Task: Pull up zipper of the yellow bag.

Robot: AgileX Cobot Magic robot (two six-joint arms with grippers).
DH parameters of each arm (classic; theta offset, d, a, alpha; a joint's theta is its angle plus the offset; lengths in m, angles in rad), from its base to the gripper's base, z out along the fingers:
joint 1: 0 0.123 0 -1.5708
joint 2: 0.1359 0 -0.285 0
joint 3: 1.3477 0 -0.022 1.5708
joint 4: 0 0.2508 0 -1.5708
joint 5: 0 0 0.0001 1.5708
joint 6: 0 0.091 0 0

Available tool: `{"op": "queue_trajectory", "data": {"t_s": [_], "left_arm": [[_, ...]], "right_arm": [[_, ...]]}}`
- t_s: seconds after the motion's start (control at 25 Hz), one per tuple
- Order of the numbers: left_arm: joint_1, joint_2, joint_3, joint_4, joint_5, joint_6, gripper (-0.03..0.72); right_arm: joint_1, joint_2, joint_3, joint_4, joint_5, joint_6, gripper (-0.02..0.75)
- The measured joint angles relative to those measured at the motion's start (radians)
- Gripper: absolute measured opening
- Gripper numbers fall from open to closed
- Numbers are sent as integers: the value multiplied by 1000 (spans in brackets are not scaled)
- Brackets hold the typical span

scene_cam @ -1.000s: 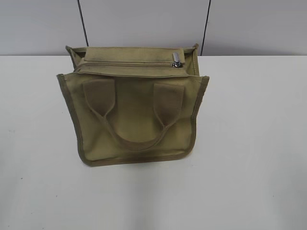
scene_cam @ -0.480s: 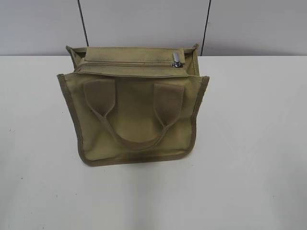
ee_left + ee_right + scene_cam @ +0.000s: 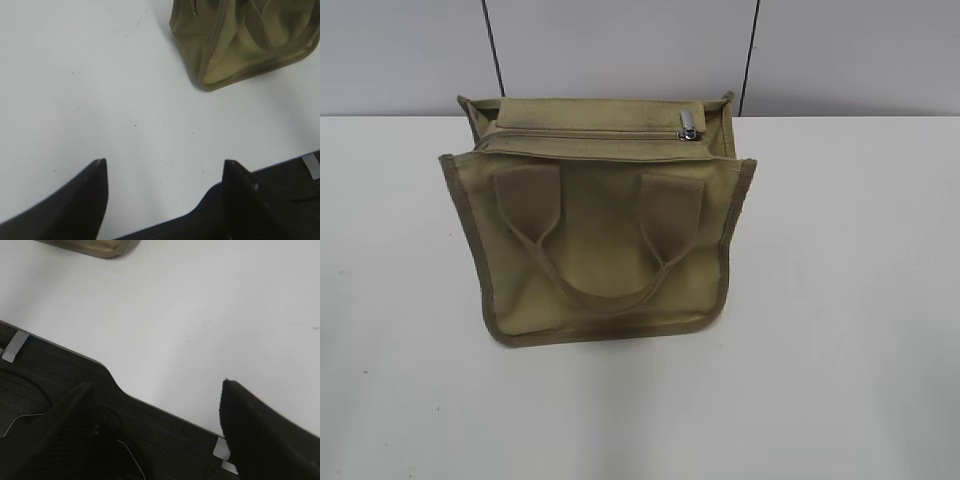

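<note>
Soft, boxy yellow bag (image 3: pixel 600 240) of rough cloth on smooth white table (image 3: pixel 850 300). Shiny silver zipper (image 3: pixel 687 127) pull near bag's top right. Left gripper (image 3: pixel 165 167) and right gripper (image 3: pixel 155 390) wide open, empty, away from bag.

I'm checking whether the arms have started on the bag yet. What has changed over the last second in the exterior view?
Nothing visibly changed. The yellow bag sits in the same spot on the table, its zipper pull tab at the same right end, and neither arm has entered the exterior view.
</note>
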Motion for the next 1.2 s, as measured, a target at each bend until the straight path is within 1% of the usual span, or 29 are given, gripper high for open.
{"op": "queue_trajectory", "data": {"t_s": [0.16,0.28,0.32,0.52,0.6,0.68,0.84,1.0,1.2], "left_arm": [[1,0,0,0,0,0,532],[40,-1,0,-1,0,0,532],[62,-1,0,-1,0,1,532],[179,-31,0,-2,-1,1,532],[218,-54,0,-2,-1,2,532],[250,-87,0,-2,-1,2,532],[290,-170,0,-2,-1,2,524],[307,-246,0,-2,2,2,502],[324,-256,0,-2,2,2,459]], "right_arm": [[-1,0,0,0,-1,0,585],[-47,-6,0,5,-3,0,585],[-75,-14,0,8,-3,0,585],[-283,-63,0,22,-3,0,585],[-352,-89,0,23,-3,0,585],[-389,-118,0,26,-4,0,585],[-401,-191,0,26,-4,0,585],[-402,-233,0,26,-3,0,585],[-384,-233,0,28,-3,0,585]]}}
